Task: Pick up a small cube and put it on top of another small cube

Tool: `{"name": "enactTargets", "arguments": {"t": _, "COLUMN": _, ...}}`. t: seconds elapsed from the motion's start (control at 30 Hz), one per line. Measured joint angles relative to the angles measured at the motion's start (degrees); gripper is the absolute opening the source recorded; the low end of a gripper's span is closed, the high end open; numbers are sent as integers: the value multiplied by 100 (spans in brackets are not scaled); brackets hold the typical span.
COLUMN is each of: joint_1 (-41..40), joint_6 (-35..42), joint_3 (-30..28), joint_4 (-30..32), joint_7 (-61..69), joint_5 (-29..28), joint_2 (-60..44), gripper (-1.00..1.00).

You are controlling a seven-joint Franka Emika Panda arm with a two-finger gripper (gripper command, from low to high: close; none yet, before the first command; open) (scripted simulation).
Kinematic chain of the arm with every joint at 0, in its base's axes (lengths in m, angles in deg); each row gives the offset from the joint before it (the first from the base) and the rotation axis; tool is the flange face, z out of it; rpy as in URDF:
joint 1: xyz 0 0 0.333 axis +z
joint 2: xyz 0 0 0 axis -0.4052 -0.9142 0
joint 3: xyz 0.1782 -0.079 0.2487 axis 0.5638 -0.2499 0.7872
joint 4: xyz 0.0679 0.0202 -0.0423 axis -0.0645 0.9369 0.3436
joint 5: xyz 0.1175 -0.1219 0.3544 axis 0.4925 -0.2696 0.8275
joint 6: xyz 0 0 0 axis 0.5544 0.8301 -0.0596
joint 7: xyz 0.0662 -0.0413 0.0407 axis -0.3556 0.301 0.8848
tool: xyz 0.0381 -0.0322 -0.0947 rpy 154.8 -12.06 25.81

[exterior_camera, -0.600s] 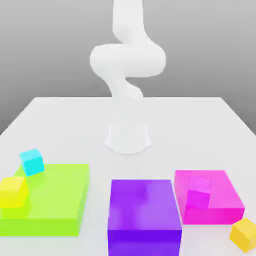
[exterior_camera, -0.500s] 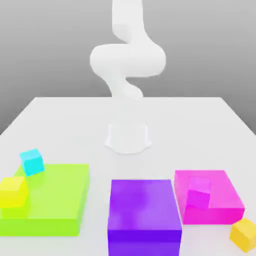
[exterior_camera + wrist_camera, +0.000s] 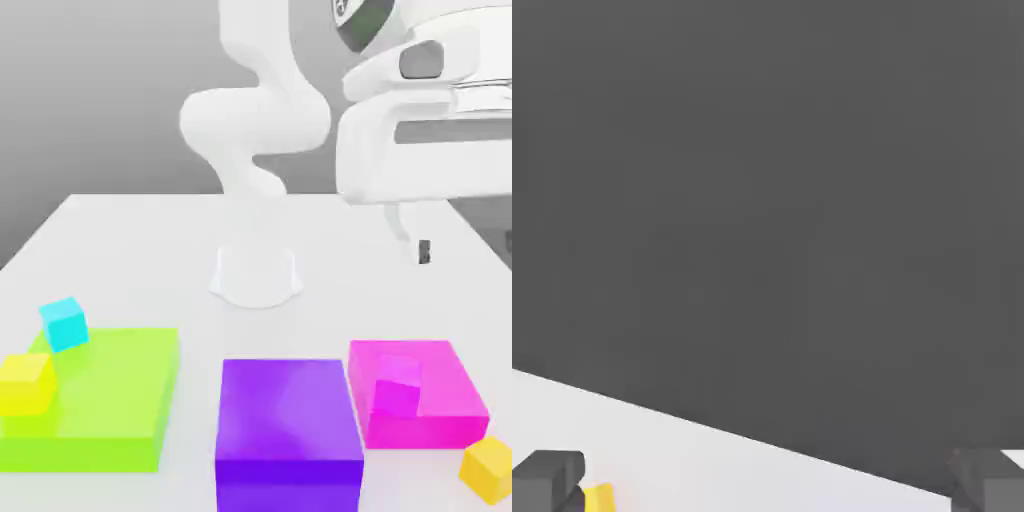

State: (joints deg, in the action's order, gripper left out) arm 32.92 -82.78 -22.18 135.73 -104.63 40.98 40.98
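Amber small cube (image 3: pixel 489 470) is sitting on the white table (image 3: pixel 300 320), just beside the near corner of the pink block (image 3: pixel 435 400), at the exterior view's right. Tool (image 3: pixel 462 245) is hanging in the air above that side of the table — standing released, its 2 fingers spreading wide apart, gripping 0 things. White arm (image 3: pixel 255 120) is reaching over from its base at the far side.

Other small cubes, 3 in count: purple-pink cube (image 3: pixel 397 386) is resting on the pink block; yellow cube (image 3: pixel 27 384) is sitting on the green block (image 3: pixel 115 390); cyan cube (image 3: pixel 64 325) is lying by that block's far corner, at the exterior view's left. Violet block (image 3: pixel 288 420) is standing between the green and pink blocks. Hand view is showing a yellow patch (image 3: pixel 600 498) near 1 fingertip — cannot tell which cube.
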Motion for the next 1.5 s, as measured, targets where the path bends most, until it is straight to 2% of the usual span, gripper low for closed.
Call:
{"name": "enactTargets", "arguments": {"t": 0.33, "joint_1": 766, "joint_6": -581, "joint_3": 142, "joint_4": -53, "joint_7": -476, "joint_5": -623, "joint_2": -2119, "gripper": 0}}
{"name": "enactTargets", "arguments": {"t": 0.5, "joint_1": 1084, "joint_6": -1211, "joint_3": -97, "joint_4": -228, "joint_7": -759, "joint_5": -1006, "joint_2": -3164, "gripper": 0}}
{"name": "enactTargets", "arguments": {"t": 0.53, "joint_1": 1134, "joint_6": -1325, "joint_3": -156, "joint_4": -262, "joint_7": -797, "joint_5": -1056, "joint_2": -3313, "gripper": -100}}
{"name": "enactTargets", "arguments": {"t": 0.73, "joint_1": 1156, "joint_6": -1385, "joint_3": -182, "joint_4": -279, "joint_7": -818, "joint_5": -1084, "joint_2": -3388, "gripper": -100}}
{"name": "enactTargets", "arguments": {"t": 0.9, "joint_1": 959, "joint_6": -806, "joint_3": 81, "joint_4": -100, "joint_7": -592, "joint_5": -773, "joint_2": -2628, "gripper": -100}}
{"name": "enactTargets", "arguments": {"t": 1.2, "joint_1": 624, "joint_6": -106, "joint_3": 182, "joint_4": 972, "joint_7": -932, "joint_5": 537, "joint_2": -717, "gripper": -100}}
{"name": "enactTargets", "arguments": {"t": 1.43, "joint_1": 371, "joint_6": 369, "joint_3": 170, "joint_4": 1858, "joint_7": -1905, "joint_5": 714, "joint_2": 628, "gripper": -100}}
{"name": "enactTargets", "arguments": {"t": 1.5, "joint_1": 315, "joint_6": 145, "joint_3": 181, "joint_4": 1993, "joint_7": -2100, "joint_5": 605, "joint_2": 525, "gripper": -100}}
